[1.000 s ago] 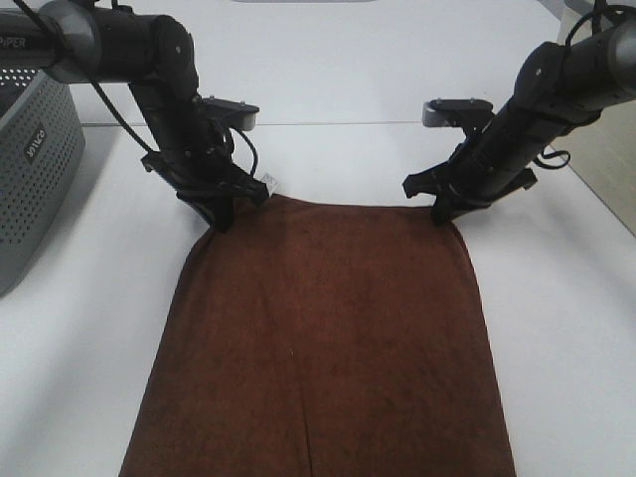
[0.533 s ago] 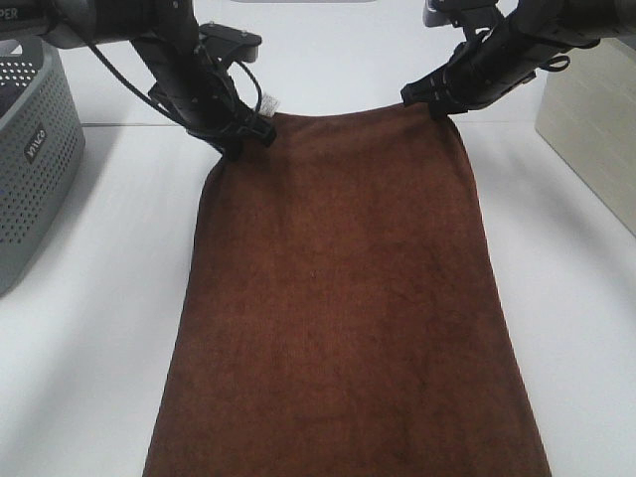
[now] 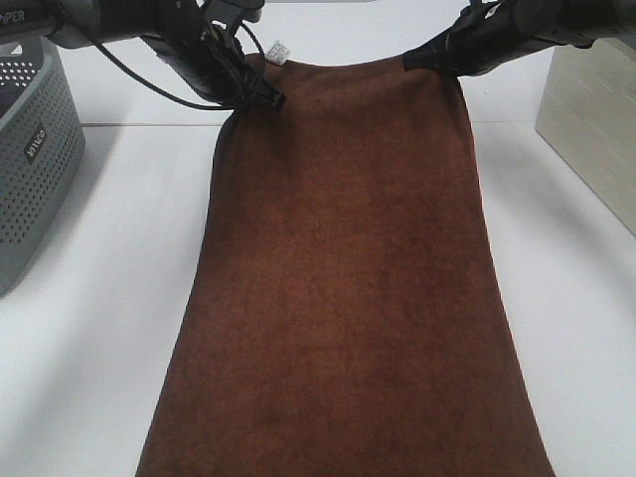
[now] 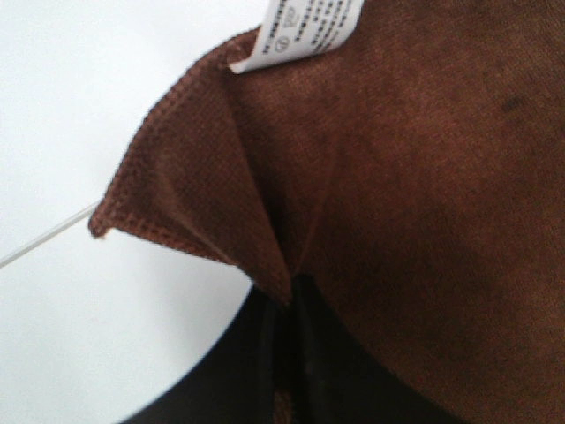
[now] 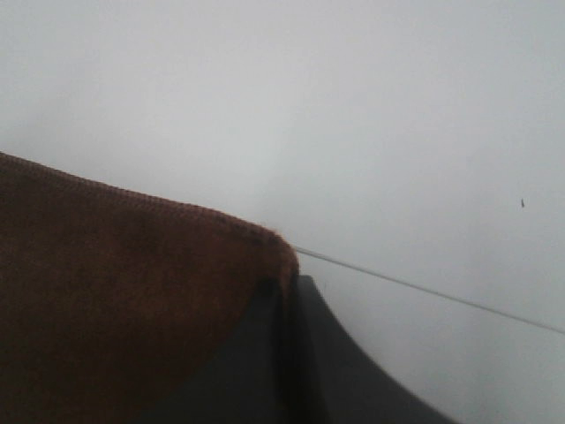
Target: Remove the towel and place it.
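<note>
The dark brown towel [image 3: 343,278] hangs stretched from its two upper corners and runs down past the bottom of the exterior high view. My left gripper [image 3: 260,91] is shut on the towel's left corner, beside the small white tag [image 3: 279,51]. My right gripper [image 3: 425,60] is shut on the right corner. In the left wrist view the pinched towel [image 4: 371,177] folds into the jaws, with the tag [image 4: 300,26] just past them. The right wrist view has the towel's corner [image 5: 115,291] pinched between shut dark fingers [image 5: 291,353].
A grey perforated basket [image 3: 30,159] stands at the left edge of the white table [image 3: 109,298]. A pale box-like block [image 3: 591,129] sits at the right edge. A white wall rises behind the table.
Both grippers have risen and moved toward the back with the towel's corners. The towel has been pulled up from lying on the table to hanging stretched.
</note>
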You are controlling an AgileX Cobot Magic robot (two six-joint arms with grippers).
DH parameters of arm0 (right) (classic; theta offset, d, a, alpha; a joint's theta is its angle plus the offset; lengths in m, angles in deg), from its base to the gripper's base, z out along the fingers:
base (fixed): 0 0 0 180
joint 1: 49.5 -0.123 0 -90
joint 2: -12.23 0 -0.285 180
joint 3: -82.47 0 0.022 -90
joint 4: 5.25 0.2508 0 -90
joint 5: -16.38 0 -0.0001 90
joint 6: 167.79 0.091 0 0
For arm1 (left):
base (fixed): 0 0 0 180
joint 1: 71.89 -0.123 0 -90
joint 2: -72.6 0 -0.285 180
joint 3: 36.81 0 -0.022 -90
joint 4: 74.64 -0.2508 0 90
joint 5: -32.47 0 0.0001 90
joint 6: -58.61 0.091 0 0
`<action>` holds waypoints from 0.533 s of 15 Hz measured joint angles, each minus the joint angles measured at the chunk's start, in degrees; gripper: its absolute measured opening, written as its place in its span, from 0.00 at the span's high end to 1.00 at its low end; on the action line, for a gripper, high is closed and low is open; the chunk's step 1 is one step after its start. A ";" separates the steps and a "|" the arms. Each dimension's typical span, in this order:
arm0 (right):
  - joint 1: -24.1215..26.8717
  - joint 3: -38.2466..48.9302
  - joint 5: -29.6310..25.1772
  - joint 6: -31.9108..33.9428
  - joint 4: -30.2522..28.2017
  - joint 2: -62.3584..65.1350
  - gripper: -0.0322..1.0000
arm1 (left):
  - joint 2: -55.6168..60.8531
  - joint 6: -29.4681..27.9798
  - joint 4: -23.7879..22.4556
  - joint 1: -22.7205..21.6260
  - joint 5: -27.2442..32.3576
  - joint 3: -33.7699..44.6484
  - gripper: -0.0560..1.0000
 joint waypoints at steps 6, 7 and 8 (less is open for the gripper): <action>0.00 -5.16 4.13 -0.23 -0.11 -6.59 0.96 | -2.46 -0.23 -0.34 0.00 -9.34 -0.34 0.95; 0.00 -7.51 2.81 -0.23 0.00 -8.14 0.96 | -3.44 -0.23 -0.57 0.00 -9.85 -0.63 0.95; 0.00 -9.11 2.01 -0.23 0.00 -9.28 0.96 | -4.53 -0.23 -0.92 0.00 -10.08 -0.97 0.95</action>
